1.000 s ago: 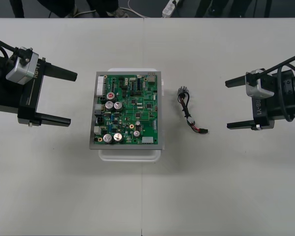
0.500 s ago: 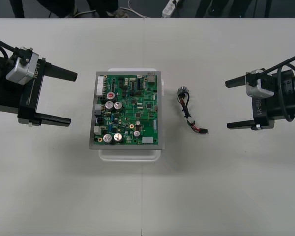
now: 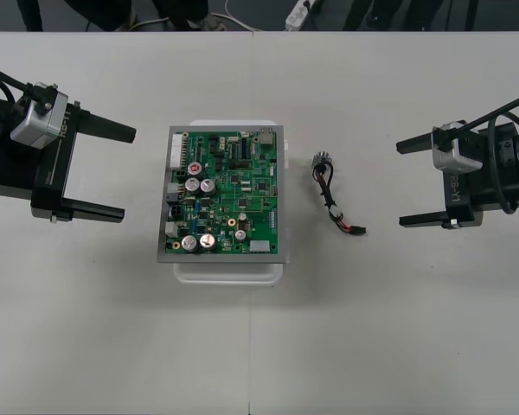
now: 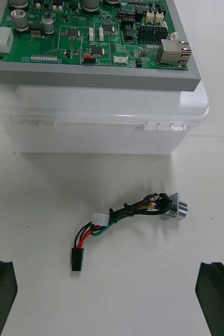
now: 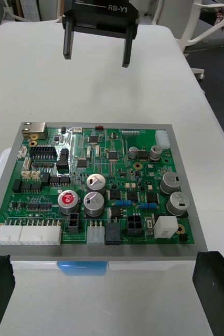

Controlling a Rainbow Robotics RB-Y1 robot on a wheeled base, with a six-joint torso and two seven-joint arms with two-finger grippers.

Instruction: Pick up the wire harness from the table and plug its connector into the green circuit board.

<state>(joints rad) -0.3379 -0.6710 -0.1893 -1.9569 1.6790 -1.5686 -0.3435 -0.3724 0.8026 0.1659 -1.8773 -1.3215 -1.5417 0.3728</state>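
Left jaws: spread wide and empty at the middle left of the frame, turned inward toward the board; nothing is gripped.
Right jaws: likewise spread wide and empty at the middle right of the frame, turned toward the harness, which lies ahead of them and in line with the gap.
Wire harness point(image 3: 333, 203): laid loose on the bench point(image 3: 398, 328) just right of centre, between the board and the right jaws, touching neither.
Black plug point(image 3: 358, 230): found at the lower end of the harness, the end closer to the right jaws; it rests on the bench and is not seated in the board.
Round metal socket point(image 3: 321, 159): found at the upper end, lying on its side with its flange off the board's upper right corner.
Green circuit board point(image 3: 225, 194): set flat on a white base point(image 3: 229, 271) at centre left of the frame, probably so that its connectors are raised and kept level for insertion.
Arrangement: each arm is judged to be parked at its own side so that the middle of the bench is left free.
Stage: the pick-up has not yet been begun.
Next move: a reach by the right arm is judged most suitable, with the wires to be gripped close behind the plug.
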